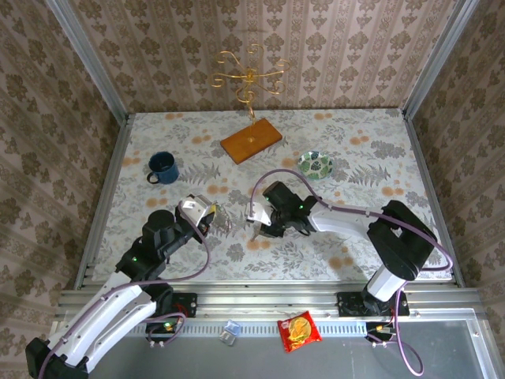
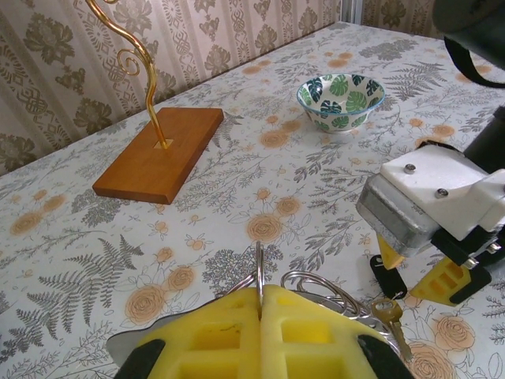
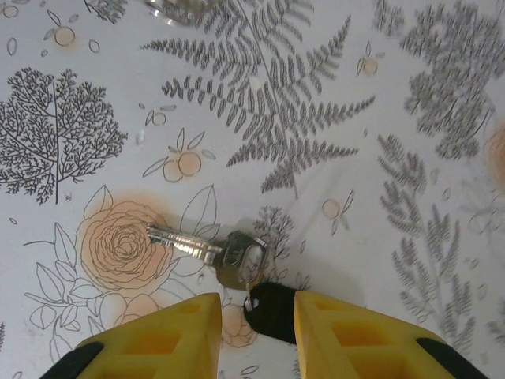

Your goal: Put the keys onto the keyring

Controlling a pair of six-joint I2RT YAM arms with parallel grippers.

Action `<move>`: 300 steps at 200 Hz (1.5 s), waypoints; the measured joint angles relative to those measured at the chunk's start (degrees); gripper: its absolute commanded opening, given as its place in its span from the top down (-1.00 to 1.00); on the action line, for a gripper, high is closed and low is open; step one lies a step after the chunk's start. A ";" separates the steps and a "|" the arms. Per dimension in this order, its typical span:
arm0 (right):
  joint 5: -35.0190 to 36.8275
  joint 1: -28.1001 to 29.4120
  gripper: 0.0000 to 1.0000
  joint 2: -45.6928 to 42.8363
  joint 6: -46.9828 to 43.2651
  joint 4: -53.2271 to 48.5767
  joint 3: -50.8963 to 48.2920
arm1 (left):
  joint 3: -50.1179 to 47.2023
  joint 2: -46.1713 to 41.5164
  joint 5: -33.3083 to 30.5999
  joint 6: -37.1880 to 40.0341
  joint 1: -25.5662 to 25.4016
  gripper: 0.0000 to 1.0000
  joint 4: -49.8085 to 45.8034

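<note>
My left gripper [image 2: 260, 304] is shut on a silver keyring [image 2: 259, 268], which stands edge-up between the yellow pads; more wire loops [image 2: 319, 283] lie beside it. From above, the left gripper [image 1: 210, 215] sits left of centre with the ring [image 1: 223, 223] at its tip. A small metal key [image 3: 207, 249] lies flat on the table, with a black head piece [image 3: 272, 309] joined to it. My right gripper [image 3: 256, 306] is open and straddles that black piece. The same key [image 2: 388, 313] lies right of the ring. The green-headed key is out of view.
A dark blue mug [image 1: 162, 167] stands at the left. The wooden base [image 1: 251, 142] of a gold wire stand sits at the back, and a leaf-patterned bowl [image 1: 316, 164] is to its right. A snack packet [image 1: 298, 330] lies on the near ledge.
</note>
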 measured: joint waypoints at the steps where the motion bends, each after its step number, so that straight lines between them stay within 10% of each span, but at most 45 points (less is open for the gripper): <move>1: 0.00 -0.02 0.36 0.00 -0.24 -0.07 0.11 | 0.00 -0.04 0.00 0.00 0.00 1.00 0.00; 178: -0.70 -0.02 0.45 8.57 -14.32 -7.43 6.56 | -2.67 -4.61 -4.33 -0.02 0.33 1.00 0.09; 300: -0.79 0.07 1.00 8.20 -14.91 -10.84 7.45 | -2.67 -4.61 -4.31 -0.02 0.33 1.00 0.02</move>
